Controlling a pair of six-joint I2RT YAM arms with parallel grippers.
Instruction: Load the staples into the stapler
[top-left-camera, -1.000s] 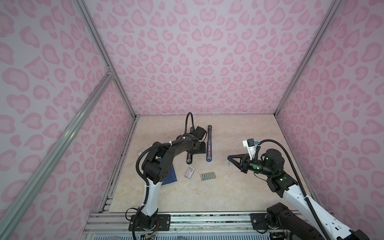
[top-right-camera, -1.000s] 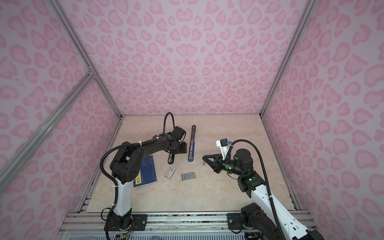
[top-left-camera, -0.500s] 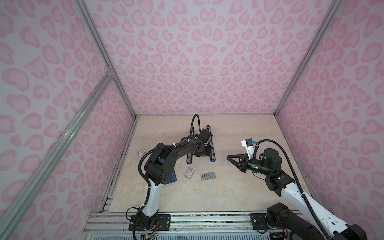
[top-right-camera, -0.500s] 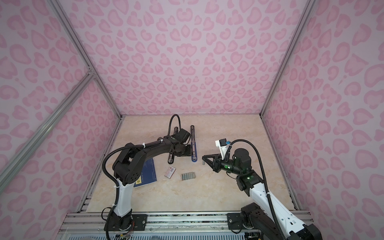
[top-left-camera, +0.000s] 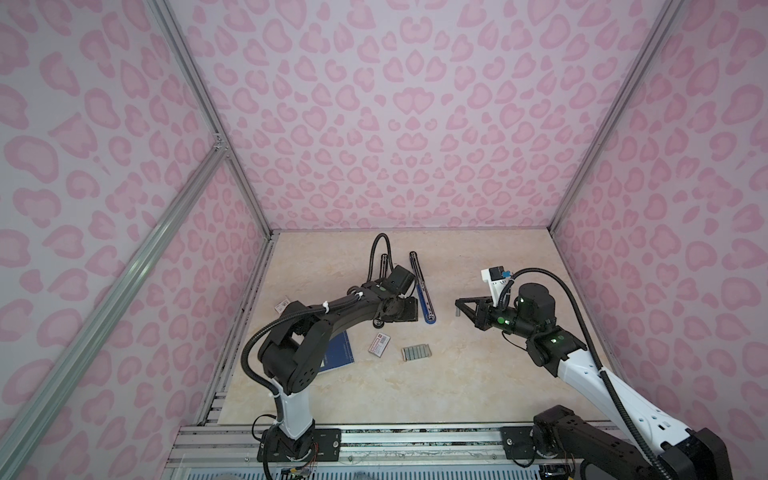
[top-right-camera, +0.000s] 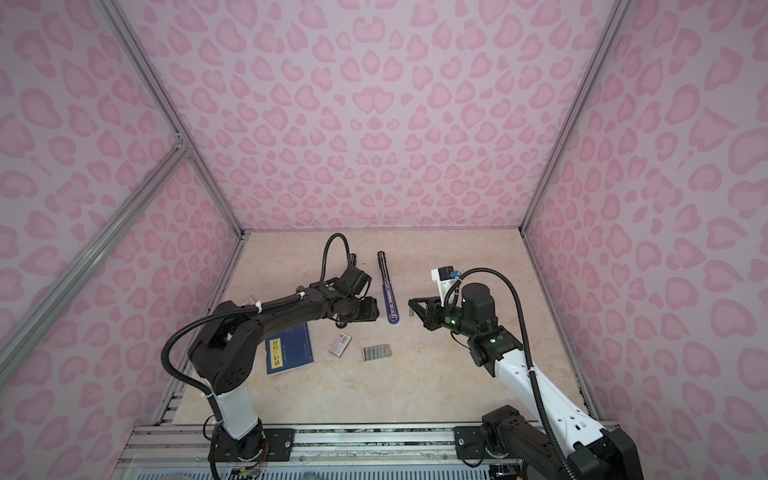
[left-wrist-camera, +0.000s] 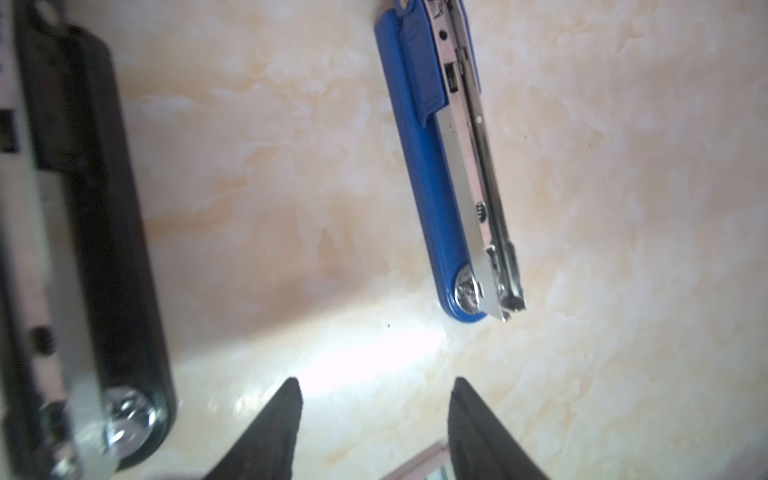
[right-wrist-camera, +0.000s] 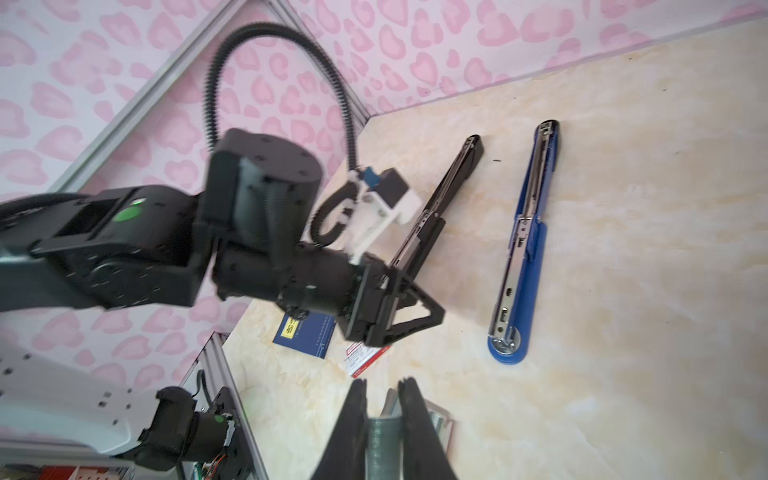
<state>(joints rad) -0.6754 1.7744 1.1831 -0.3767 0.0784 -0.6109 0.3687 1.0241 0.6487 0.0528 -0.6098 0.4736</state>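
The blue stapler (top-left-camera: 422, 286) (top-right-camera: 387, 286) lies opened flat on the table with its metal rail up, sharp in the left wrist view (left-wrist-camera: 449, 166) and seen in the right wrist view (right-wrist-camera: 523, 249). My left gripper (top-left-camera: 413, 309) (top-right-camera: 372, 309) (left-wrist-camera: 374, 386) hovers open and empty just left of the stapler's near end. My right gripper (top-left-camera: 457, 305) (top-right-camera: 410, 305) (right-wrist-camera: 382, 386) stays off to the stapler's right, shut on a ridged grey strip of staples (right-wrist-camera: 384, 440). More staples (top-left-camera: 417, 352) (top-right-camera: 376, 352) lie flat on the table nearer the front.
A black stapler (top-right-camera: 353, 259) (left-wrist-camera: 83, 249) (right-wrist-camera: 449, 195) lies left of the blue one, partly under my left arm. A white-and-red box (top-left-camera: 380, 343) (top-right-camera: 340, 344) and a blue booklet (top-left-camera: 338, 353) (top-right-camera: 289, 349) lie front left.
My left gripper has come up a little and toward the front. The blue stapler's near end has swung right, so it lies slanted. My right gripper has moved a short way and a little lower.
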